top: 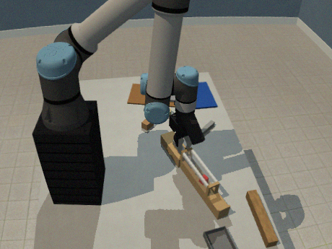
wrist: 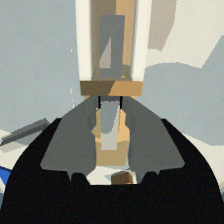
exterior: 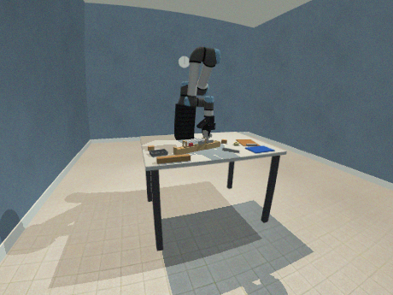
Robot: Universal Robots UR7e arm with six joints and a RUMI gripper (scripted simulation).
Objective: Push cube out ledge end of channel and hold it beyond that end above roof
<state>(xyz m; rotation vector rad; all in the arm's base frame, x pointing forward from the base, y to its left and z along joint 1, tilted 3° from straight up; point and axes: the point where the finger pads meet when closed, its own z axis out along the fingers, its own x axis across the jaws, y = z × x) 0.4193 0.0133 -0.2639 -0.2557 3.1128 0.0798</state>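
The channel [top: 195, 182] [exterior: 207, 147] [wrist: 111, 89] is a long wooden piece with wooden arches and white roof rails. Its shorter ledge is at the near end in the top view, its longer one at the far end. The red cube [top: 203, 178] [exterior: 190, 144] is inside under the rails, toward the near arch; the wrist view does not show it. My gripper [top: 183, 146] [exterior: 207, 138] [wrist: 109, 94] is shut on a thin grey bar [wrist: 112, 45]. The fingers are outside the far arch, over the long ledge, and the bar reaches under the arch into the channel. Contact with the cube cannot be seen.
A second grey bar [top: 208, 128] [exterior: 231, 150] [wrist: 25, 132] lies beside the far end. A small wooden block [top: 146, 124] stands near it. Orange [top: 136, 95] and blue [top: 207, 95] mats lie behind. A wooden beam [top: 261, 218] [exterior: 173, 159] and a grey tray [exterior: 158, 152] are near the short ledge.
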